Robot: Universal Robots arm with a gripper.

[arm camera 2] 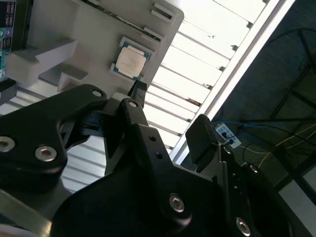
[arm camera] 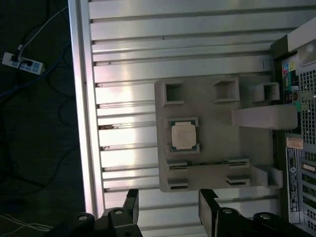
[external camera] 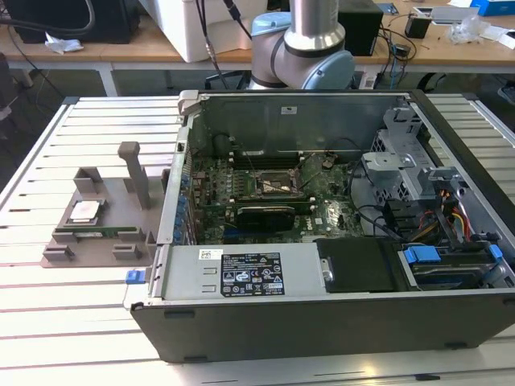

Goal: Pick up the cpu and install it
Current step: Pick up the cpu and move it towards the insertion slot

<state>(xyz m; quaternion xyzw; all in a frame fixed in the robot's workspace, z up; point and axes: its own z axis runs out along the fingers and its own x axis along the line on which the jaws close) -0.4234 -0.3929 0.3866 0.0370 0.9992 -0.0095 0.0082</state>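
Observation:
The cpu (external camera: pixel 86 211) is a small square chip with a silver top. It lies flat in a recess of the grey holder plate (external camera: pixel 68 245) on the slatted table, at the exterior view's left of the open computer case (external camera: pixel 322 314). Both wrist views look down on the cpu (arm camera: pixel 183 134) (arm camera 2: pixel 131 61) from well above. My gripper (arm camera: pixel 169 205) (arm camera 2: pixel 170 116) hangs high over the table beside the holder, open, with nothing between its black fingers (arm camera: pixel 131 202). Inside the case, the motherboard's socket (external camera: pixel 278 185) sits under a metal frame.
A tall grey post (external camera: pixel 137 173) and smaller blocks rise from the holder, and a green memory stick (external camera: pixel 96 234) lies along its near side. The case wall (external camera: pixel 179 177) stands right beside the holder. The table's edge rail (arm camera: pixel 81 108) borders dark floor with a power strip (arm camera: pixel 22 63).

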